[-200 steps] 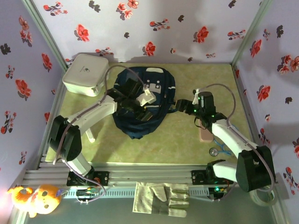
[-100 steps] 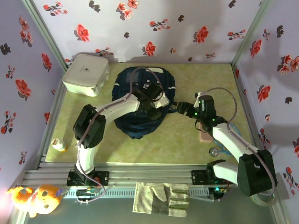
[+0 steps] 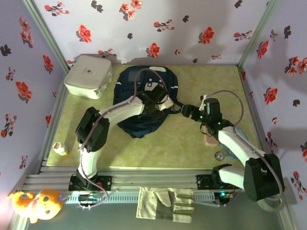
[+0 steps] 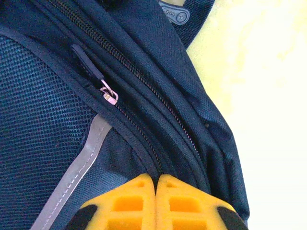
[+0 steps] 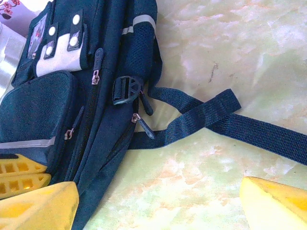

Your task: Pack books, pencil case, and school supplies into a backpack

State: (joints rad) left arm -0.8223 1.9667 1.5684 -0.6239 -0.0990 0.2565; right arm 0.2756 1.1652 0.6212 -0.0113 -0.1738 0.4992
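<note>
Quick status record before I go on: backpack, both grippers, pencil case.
backpack: flat on table, zippers in left wrist view closed
left gripper: shut, tips at backpack's side seam
right gripper: open, over table beside loose strap
pencil case: on table, partly under right arm, outside backpack

The backpack (image 3: pixel 139 127) lies centre, box (image 3: pixel 88 76) behind-left (pencil case (image 3: pixel 209 141) right).
</note>
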